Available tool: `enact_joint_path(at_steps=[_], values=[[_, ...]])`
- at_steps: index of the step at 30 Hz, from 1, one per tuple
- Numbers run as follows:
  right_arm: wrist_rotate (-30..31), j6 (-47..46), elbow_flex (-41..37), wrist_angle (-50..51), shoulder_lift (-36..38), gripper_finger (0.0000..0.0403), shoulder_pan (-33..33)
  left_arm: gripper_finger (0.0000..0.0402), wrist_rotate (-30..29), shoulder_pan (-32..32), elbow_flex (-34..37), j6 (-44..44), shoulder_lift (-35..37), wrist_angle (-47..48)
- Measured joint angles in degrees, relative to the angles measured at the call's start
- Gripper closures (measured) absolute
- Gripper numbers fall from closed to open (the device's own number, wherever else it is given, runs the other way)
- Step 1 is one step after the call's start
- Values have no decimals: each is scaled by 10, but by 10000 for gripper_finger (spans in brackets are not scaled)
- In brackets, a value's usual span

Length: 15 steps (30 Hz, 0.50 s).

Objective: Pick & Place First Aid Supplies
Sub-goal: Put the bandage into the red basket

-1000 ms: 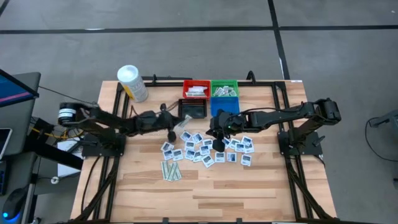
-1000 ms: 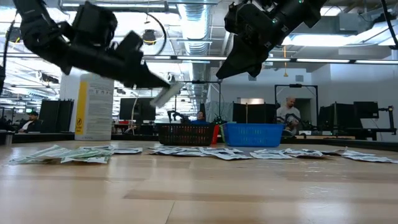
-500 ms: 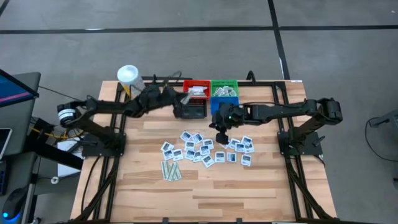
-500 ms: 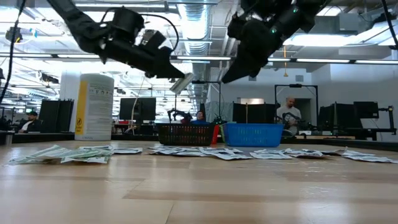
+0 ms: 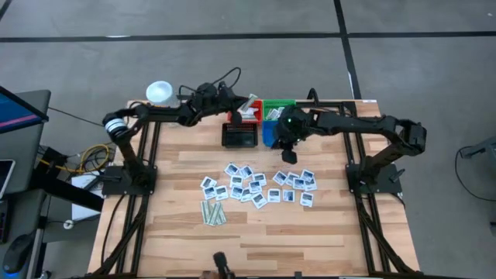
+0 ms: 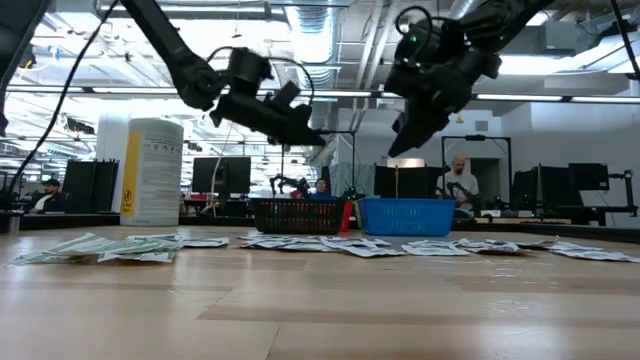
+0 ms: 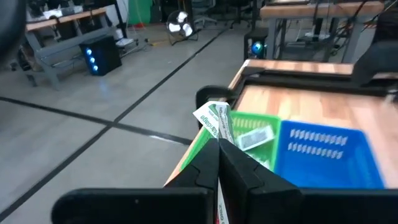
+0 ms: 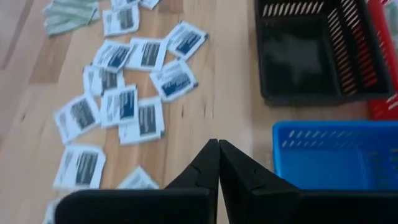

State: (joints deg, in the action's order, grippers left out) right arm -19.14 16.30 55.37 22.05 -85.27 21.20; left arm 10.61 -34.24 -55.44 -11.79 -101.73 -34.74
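My left gripper (image 5: 249,103) hangs over the far bins, between the red bin (image 5: 242,113) and the green bin (image 5: 279,108), shut on a narrow pale green-white strip (image 7: 214,120). My right gripper (image 5: 287,155) is shut and hangs above the table at the near side of the blue bin (image 5: 270,133). In the right wrist view nothing shows between its fingers (image 8: 217,149). The other first aid supplies lie flat on the wood, square white packets (image 5: 256,186) and a small heap of strips (image 5: 214,211), and in the red and green bins. My left gripper pinches the strip's near end (image 7: 217,134) between its two fingers. The fingers come nearly level from the table's left, and the strip sticks out ahead of them, along their line. It is lifted clear, above the bins.
A black bin (image 5: 239,136) stands left of the blue one, in front of the red. A white tub with a yellow label (image 5: 160,93) stands at the far left corner. Bare wood lies along the near edge (image 5: 256,244). People show in the room behind (image 6: 462,180).
My left gripper has swung up and toward the far edge and the right, carrying the strip from over the table's left middle to above the red and green bins. My right gripper has moved from above the spread packets toward the far edge, to the blue bin.
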Motion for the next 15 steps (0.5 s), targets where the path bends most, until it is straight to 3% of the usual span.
enact_joint_path(at_steps=[5, 15], values=[[-50, 50, 0, 46, 0, 401, 39, 391, -19, -13, -8, 0, -27, 3], [-60, 76, 0, 62, 0, 402, 72, 366, -25, -26, -8, 2, -28, 5]])
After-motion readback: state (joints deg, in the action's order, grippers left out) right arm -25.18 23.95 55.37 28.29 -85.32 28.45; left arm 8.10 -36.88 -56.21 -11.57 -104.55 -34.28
